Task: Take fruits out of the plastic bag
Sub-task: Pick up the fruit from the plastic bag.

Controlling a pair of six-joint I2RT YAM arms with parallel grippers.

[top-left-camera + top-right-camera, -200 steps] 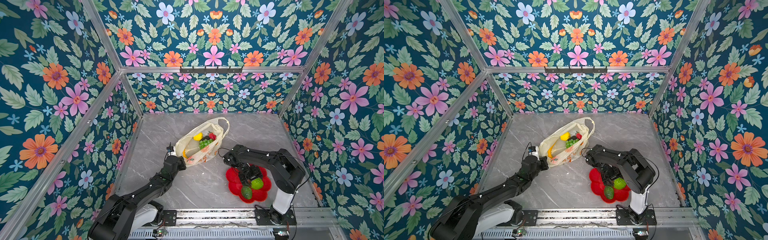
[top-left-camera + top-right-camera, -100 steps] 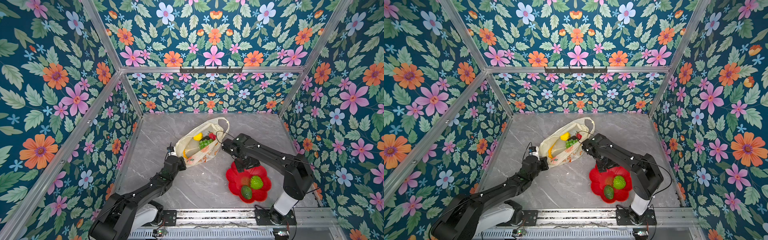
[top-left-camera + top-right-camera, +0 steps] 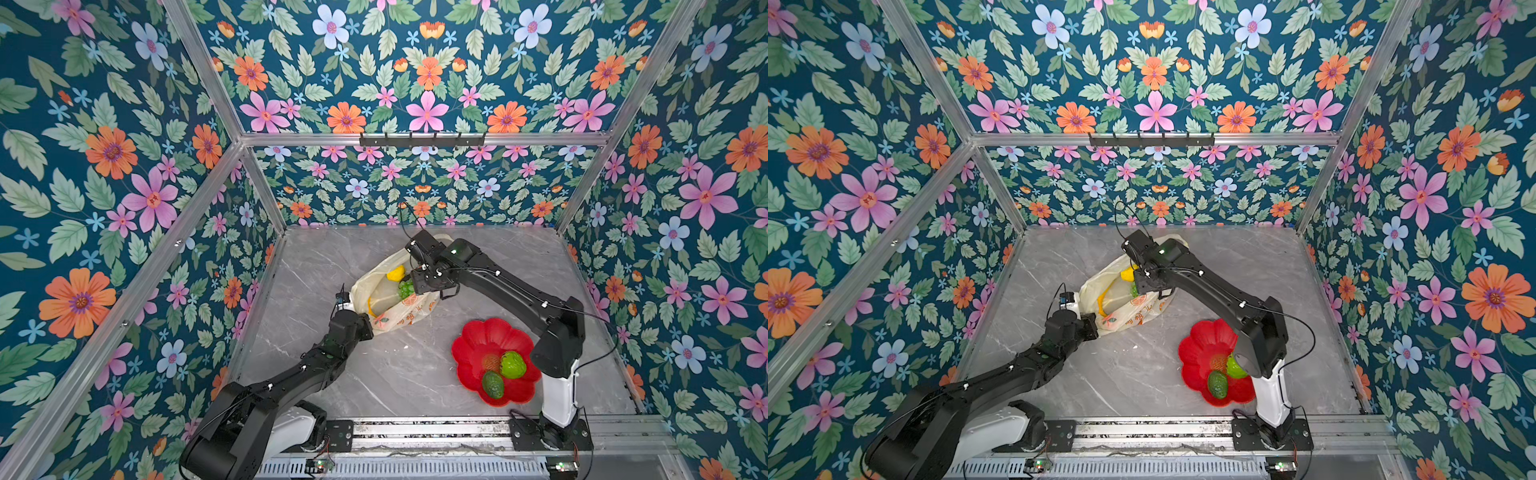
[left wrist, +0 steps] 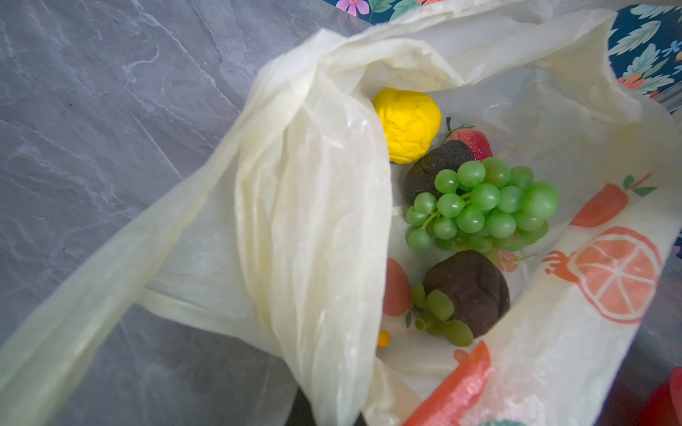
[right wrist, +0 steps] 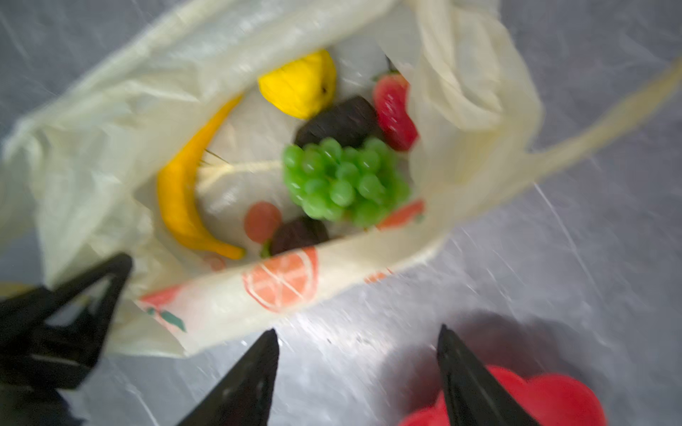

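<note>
1. We are seeing the plastic bag [image 3: 399, 316] lying mid-counter [image 3: 407, 374]. Its long axis is running diagonally from near left to far right, and its mouth is gaping upward. The banana [image 5: 182, 195] inside is lying roughly across that axis, beside the lemon [image 3: 395, 273], grape bunch [image 3: 405, 287] and strawberry [image 5: 394, 110].
2. The left hand [image 3: 362, 323] is clenched on the bag's near-left corner. The right hand [image 5: 357, 332] is hanging released beside the printed side, grasping nothing.
3. A second ago the right arm was hovering over the red plate [image 3: 478, 345]; now it is reaching over the bag. The left hand is staying put, as are the green apple [image 3: 513, 364] and avocado [image 3: 493, 384] on the plate.
4. Bare counter is lying open between bag and plate, and the bag's far end is sitting close to the back wall.
</note>
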